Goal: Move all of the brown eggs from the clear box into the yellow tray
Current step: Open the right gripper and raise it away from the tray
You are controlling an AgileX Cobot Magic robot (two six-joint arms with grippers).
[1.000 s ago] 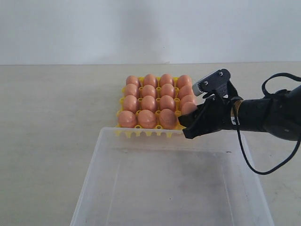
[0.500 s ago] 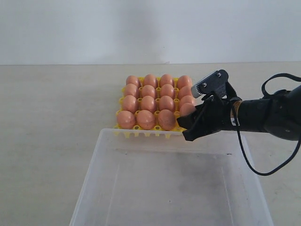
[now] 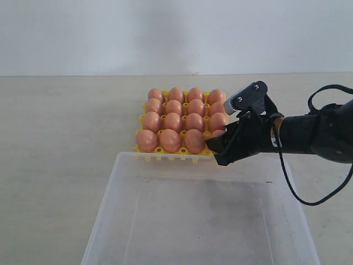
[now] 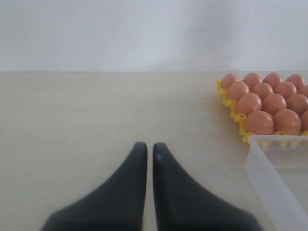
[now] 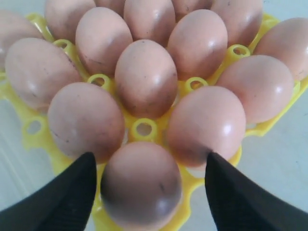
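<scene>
The yellow tray [image 3: 165, 156] stands beyond the clear box [image 3: 118, 182], and brown eggs [image 3: 174, 122] fill its cups. My right gripper [image 3: 216, 148] hangs over the tray's front right corner. In the right wrist view it [image 5: 149, 156] is open, its fingers either side of the corner egg [image 5: 142, 185] with a gap on both sides; that egg sits in its cup of the tray [image 5: 144, 129]. I see no egg inside the clear box. My left gripper [image 4: 149, 147] is shut on nothing above bare table, left of the tray [image 4: 230, 103] and box [image 4: 269, 168].
The light table [image 3: 60, 127] stretches wide to the left of the tray and box. A black cable [image 3: 292, 187] loops down from my right arm over the box's right wall. A pale wall [image 3: 165, 33] closes the back.
My right gripper's jaws have spread apart and the corner egg has sunk into the tray's front right cup. The left gripper has not moved.
</scene>
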